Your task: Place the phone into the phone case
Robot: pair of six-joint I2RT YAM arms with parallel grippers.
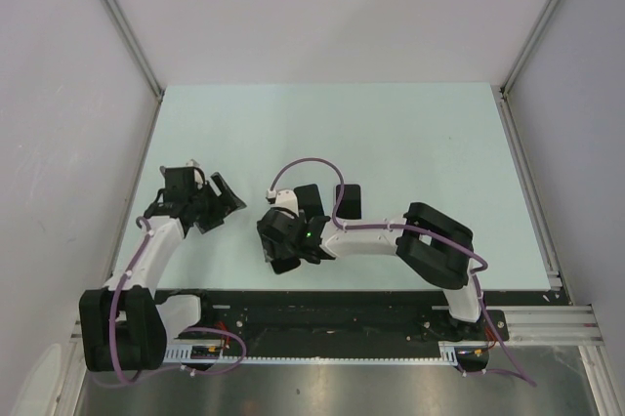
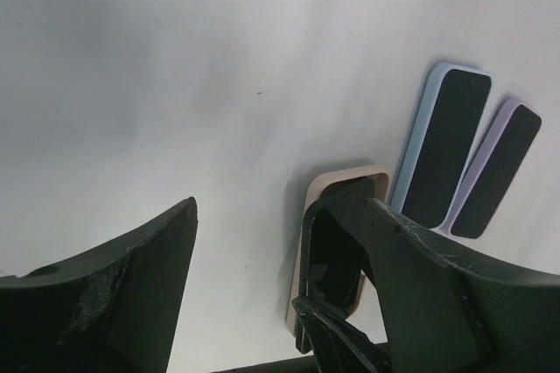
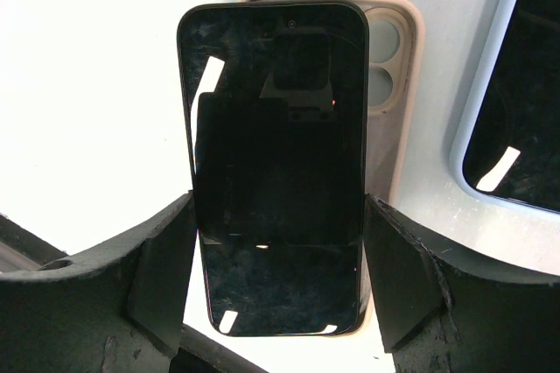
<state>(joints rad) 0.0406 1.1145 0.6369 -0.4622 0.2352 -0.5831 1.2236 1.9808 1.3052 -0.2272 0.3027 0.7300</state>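
Observation:
The black phone (image 3: 276, 163) is held screen up between the fingers of my right gripper (image 3: 278, 215), which is shut on its long sides. Beneath it lies the beige phone case (image 3: 394, 84), open side up on the table; the phone overlaps most of it and leaves the camera cut-out corner showing. The left wrist view shows the case (image 2: 337, 182) with the phone (image 2: 337, 250) tilted over it. My left gripper (image 2: 282, 215) is open and empty, to the left of the case. In the top view my right gripper (image 1: 283, 240) hides the case, and my left gripper (image 1: 210, 203) is apart from it.
A phone in a light blue case (image 3: 516, 102) lies just right of the beige case, also visible in the left wrist view (image 2: 442, 145). A phone in a lilac case (image 2: 499, 172) lies beside it. The table's near edge rail (image 1: 342, 304) runs behind the arms.

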